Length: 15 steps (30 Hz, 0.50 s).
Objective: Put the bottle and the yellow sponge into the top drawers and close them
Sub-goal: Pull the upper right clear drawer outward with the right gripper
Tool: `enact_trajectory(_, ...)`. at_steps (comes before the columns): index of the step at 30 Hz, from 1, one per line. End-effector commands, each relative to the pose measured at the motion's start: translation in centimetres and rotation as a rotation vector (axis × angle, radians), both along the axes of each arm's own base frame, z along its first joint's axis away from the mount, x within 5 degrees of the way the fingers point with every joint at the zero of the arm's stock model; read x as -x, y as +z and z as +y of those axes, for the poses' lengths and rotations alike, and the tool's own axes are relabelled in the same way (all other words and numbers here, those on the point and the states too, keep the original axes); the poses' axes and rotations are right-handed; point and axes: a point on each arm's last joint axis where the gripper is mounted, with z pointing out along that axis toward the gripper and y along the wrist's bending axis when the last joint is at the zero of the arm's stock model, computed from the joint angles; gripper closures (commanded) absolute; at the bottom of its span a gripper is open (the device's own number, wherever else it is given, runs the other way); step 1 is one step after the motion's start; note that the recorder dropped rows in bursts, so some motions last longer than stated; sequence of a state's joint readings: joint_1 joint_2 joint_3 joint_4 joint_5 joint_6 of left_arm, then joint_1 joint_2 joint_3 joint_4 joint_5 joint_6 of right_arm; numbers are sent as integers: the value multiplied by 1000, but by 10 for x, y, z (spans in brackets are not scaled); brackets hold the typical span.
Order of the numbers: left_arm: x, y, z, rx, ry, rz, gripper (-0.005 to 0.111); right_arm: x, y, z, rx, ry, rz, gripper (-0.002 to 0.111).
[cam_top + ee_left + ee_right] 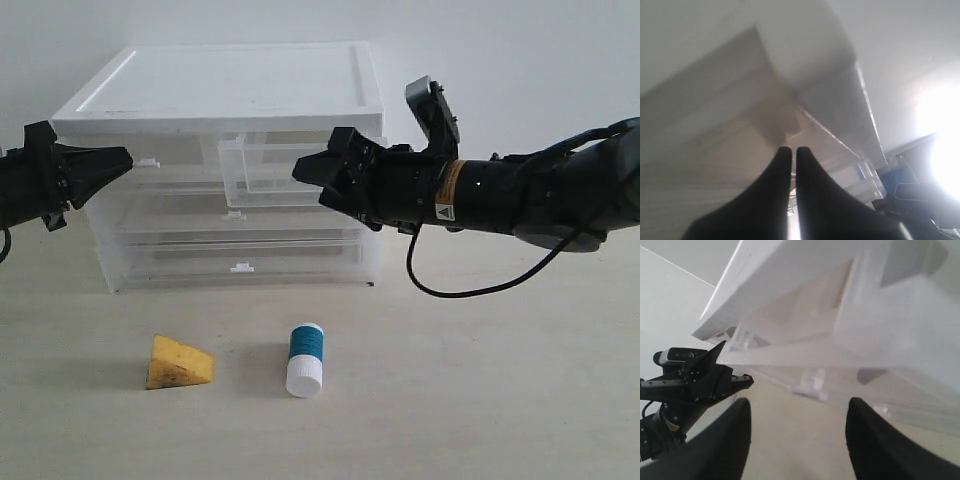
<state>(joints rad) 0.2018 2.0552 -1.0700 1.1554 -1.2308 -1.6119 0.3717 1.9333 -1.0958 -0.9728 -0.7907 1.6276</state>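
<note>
The yellow sponge (178,362) lies on the table in front of the cabinet, with the teal bottle (305,360) lying to its right, white cap toward the front. Of the top drawers, the right one (262,168) (890,335) is pulled out partway and the left one (160,150) sits flush. My right gripper (312,178) (799,402) is open at the front of the pulled-out drawer, holding nothing. My left gripper (125,160) (790,149) is shut and empty, its tip just left of the left drawer's small tab handle (148,161).
The translucent cabinet (230,85) has a white top and two full-width clear drawers (240,245) below, both closed. The right arm's black cable (450,290) hangs down toward the table. The left gripper (715,380) also shows in the right wrist view.
</note>
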Motion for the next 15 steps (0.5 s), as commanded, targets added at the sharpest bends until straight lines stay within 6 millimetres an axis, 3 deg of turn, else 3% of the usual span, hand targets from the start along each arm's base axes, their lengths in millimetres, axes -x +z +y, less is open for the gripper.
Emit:
enact_trajectory(1,-3,3,0,3,13,-7,103,3,4,12,-13,-12,-21,57)
enact_trajectory(11,-3,3,0,3,13,-7,103,-3,-2,10,17,-58,11,58)
enact_trajectory(13,-3,3,0,3,13,-7,103,-4,-1,10,11,-66,13,69)
enact_trajectory(15,-3,3,0,3,13,-7,103,-4,-1,10,14,-71,-2,90)
